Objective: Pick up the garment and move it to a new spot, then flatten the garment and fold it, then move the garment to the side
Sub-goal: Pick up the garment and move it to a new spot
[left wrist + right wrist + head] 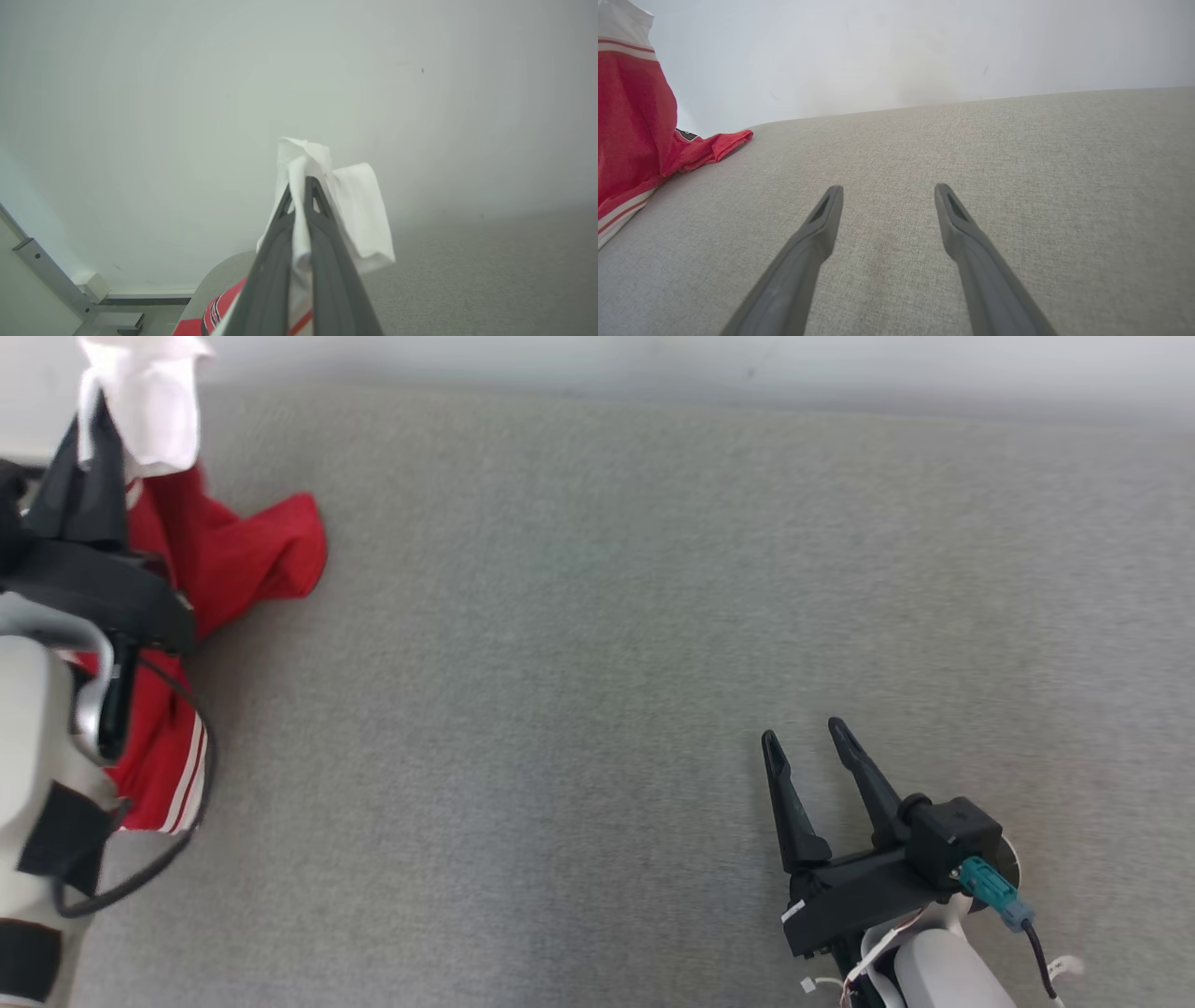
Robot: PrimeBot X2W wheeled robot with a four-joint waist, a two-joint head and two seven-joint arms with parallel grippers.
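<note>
Looming closest at the lower left of the head view, the left arm's pale forearm [28, 737] is covering part of the garment. Widest of all, the grey fabric surface [597, 616] is stretching across the work area, with a pale wall [187, 93] standing behind it. The red garment [233, 560] is sitting at the surface's far left. Its upper part is hanging from the left gripper, while a red fold and the striped lower edge are resting on the grey fabric. The right gripper [803, 731] is waiting well apart from it at the lower right, its two fingers standing spread with nothing between them, pointing over bare surface. The left gripper [299, 186] is pressing its fingers together on a white part of the garment [359, 210], which is bunching out past the fingertips and drooping to one side. Smaller yet, white stripes [187, 775] are showing along the red edge near the forearm.

Judging from this, the first step is underway: the garment is gripped and partly lifted, not yet carried to a new spot. The next move is probably calling for a higher lift, so the trailing cloth is clearing the surface. A carry toward the open middle would follow, giving both grippers room for flattening. How much cloth is sitting inside the pinch I cannot tell.
</note>
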